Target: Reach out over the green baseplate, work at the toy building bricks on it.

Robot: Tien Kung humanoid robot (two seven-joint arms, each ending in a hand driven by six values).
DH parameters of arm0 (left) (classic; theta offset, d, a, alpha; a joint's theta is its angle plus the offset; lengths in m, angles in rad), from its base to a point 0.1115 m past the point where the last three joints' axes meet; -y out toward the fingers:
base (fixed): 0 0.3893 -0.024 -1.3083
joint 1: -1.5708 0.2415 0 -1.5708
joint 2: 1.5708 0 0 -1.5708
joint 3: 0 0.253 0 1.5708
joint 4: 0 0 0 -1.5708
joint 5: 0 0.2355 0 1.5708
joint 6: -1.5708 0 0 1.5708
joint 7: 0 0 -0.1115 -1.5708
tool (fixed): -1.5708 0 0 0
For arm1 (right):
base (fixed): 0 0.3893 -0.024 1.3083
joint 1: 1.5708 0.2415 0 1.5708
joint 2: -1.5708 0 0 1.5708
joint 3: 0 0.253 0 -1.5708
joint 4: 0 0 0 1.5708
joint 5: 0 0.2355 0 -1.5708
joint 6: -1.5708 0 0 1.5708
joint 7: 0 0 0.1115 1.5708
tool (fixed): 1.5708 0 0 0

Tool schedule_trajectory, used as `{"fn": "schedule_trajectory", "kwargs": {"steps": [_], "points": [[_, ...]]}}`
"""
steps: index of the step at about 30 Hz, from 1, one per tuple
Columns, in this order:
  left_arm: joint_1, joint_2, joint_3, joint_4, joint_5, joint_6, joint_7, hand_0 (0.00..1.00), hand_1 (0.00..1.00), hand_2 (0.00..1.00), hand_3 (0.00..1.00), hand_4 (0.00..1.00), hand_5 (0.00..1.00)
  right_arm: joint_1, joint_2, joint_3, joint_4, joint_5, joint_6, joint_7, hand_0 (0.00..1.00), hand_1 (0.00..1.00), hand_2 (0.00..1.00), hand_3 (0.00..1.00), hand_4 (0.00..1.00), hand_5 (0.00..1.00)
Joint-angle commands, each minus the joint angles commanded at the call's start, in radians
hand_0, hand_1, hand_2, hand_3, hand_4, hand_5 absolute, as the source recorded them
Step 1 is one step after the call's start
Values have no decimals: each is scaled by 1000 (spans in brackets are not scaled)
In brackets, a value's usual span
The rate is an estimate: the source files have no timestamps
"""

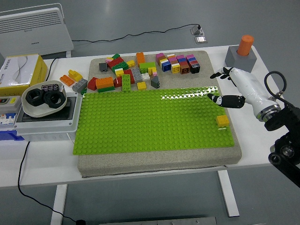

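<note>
Head view: yellow brick is sitting alone on the green baseplate near its right edge. Likely light, rigid, slick plastic; pinching its side walls looks best. Right hand is hovering just beyond the brick, over the baseplate's right edge, fingers spread, grasping nothing. Loose brick pile is lying behind the baseplate.

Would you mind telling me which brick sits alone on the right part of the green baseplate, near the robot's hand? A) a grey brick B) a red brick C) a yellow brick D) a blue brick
C: the only brick on the right part of the green baseplate is a yellow brick, just below the right hand, whose fingers are spread and hold nothing.
</note>
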Motion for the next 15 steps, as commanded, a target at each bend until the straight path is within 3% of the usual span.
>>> {"fn": "schedule_trajectory", "kwargs": {"steps": [3,10,15], "points": [[0,0,1,0,1,0,0,705,620,545,528,514,412,11,-4,-14,-15,-36,37,-32,774,787,822,673,698,97],[2,-1,-4,0,-2,7,-2,704,619,543,528,513,412,35,-9,-50,-42,-132,192,-144,787,788,819,674,702,94],[3,-2,-6,0,-1,10,-3,703,618,539,528,513,414,34,-13,-52,-48,-85,229,-164,793,788,816,671,707,98]]}}
